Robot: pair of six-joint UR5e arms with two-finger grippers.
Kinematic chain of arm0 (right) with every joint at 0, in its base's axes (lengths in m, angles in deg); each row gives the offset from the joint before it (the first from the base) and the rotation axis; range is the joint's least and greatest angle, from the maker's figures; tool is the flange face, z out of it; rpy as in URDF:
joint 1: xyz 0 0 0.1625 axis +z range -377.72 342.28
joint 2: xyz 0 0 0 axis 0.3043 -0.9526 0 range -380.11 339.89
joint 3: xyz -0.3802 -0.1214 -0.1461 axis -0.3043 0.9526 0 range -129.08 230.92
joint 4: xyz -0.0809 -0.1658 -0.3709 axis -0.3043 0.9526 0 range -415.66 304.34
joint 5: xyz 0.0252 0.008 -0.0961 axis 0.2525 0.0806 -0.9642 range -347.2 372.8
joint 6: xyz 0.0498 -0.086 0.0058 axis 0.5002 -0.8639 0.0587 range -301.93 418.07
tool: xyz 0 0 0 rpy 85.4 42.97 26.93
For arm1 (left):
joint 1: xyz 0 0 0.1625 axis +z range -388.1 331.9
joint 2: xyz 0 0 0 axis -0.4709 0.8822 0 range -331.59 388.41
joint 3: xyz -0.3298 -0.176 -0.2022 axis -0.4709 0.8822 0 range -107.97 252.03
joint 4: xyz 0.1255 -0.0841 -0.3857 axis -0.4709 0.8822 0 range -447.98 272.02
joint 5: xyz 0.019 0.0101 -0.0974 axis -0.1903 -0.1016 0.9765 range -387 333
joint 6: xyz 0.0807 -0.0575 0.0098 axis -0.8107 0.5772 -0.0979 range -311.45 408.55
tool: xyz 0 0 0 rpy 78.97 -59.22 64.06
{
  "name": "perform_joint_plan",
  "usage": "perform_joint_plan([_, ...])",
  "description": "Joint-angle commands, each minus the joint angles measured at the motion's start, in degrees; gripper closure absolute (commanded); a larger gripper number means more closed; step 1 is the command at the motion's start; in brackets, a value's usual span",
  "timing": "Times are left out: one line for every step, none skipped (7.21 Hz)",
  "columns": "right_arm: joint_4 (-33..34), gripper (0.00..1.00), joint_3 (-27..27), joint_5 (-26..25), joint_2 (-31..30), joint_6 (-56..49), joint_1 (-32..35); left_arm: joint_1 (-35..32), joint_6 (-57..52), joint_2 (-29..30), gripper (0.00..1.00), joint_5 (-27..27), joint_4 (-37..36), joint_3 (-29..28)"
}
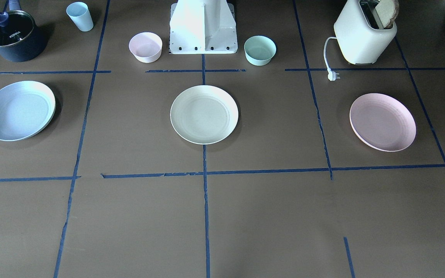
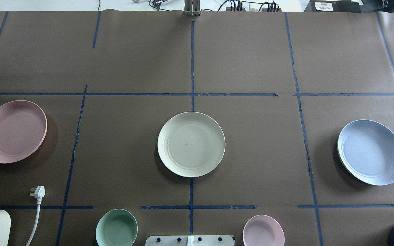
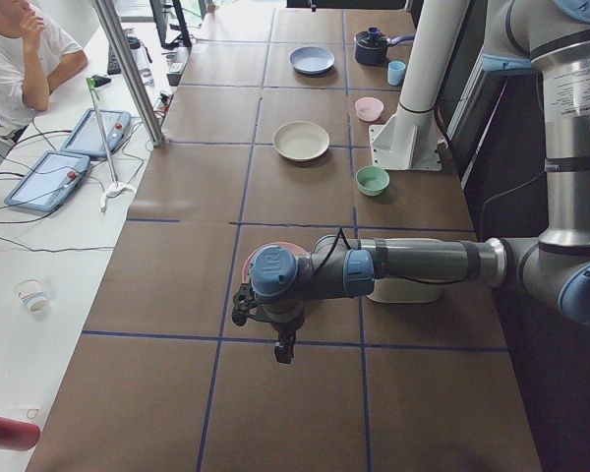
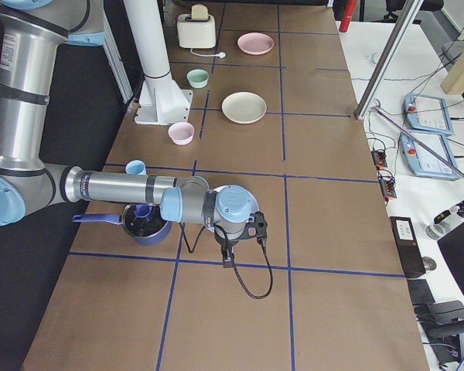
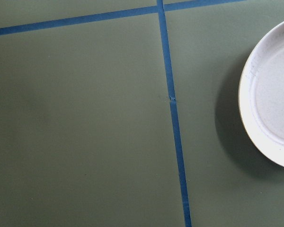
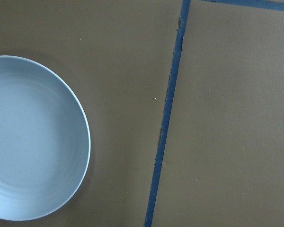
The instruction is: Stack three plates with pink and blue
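Three plates lie apart in a row on the brown table. The cream-white plate [image 2: 191, 144] is in the middle. The pale pink plate [image 2: 12, 131] is on my left side and shows at the right edge of the left wrist view [image 5: 274, 104]. The light blue plate [image 2: 371, 152] is on my right side and shows in the right wrist view [image 6: 33, 137]. My left gripper [image 3: 244, 305] hovers beside the pink plate. My right gripper [image 4: 259, 228] hovers near the blue plate. Both show only in the side views, and they are open.
Near the robot base [image 1: 203, 27] stand a small pink bowl [image 1: 145, 46] and a mint bowl [image 1: 260, 50]. A dark pot [image 1: 12, 36] and a light blue cup [image 1: 80, 16] stand behind the blue plate. A toaster [image 1: 365, 34] with its plug [image 1: 333, 75] stands behind the pink plate.
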State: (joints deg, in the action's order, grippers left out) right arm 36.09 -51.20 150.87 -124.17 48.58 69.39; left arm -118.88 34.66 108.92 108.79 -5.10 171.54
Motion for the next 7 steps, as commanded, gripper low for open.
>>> perform_joint_plan([0.0, 0.0, 0.0, 0.0, 0.0, 0.0, 0.0, 0.0, -0.1, 0.0, 0.0, 0.0, 0.0, 0.5])
perform_joint_plan([0.0, 0.0, 0.0, 0.0, 0.1, 0.0, 0.0, 0.0, 0.0, -0.1, 0.0, 0.0, 0.0, 0.7])
perform_joint_plan([0.0, 0.0, -0.1, 0.0, 0.1, 0.0, 0.0, 0.2, -0.1, -0.1, 0.0, -0.1, 0.0, 0.4])
perform_joint_plan([-0.1, 0.0, -0.1, 0.0, 0.1, 0.0, 0.0, 0.5, 0.3, 2.1, 0.0, 0.5, 2.6, -0.4])
perform_joint_plan([0.0, 0.0, -0.1, 0.0, 0.3, 0.0, 0.0, 0.7, 0.5, 5.2, 0.0, 0.4, 9.1, -0.8])
perform_joint_plan([0.0, 0.0, -0.1, 0.0, 0.4, 0.0, 0.0, 0.7, 0.1, 3.6, 0.0, 0.9, 10.3, -1.4])
perform_joint_plan([0.0, 0.0, -0.1, 0.0, 0.4, 0.0, 0.0, 1.0, 0.3, 2.5, 0.0, 0.9, 14.0, -1.6])
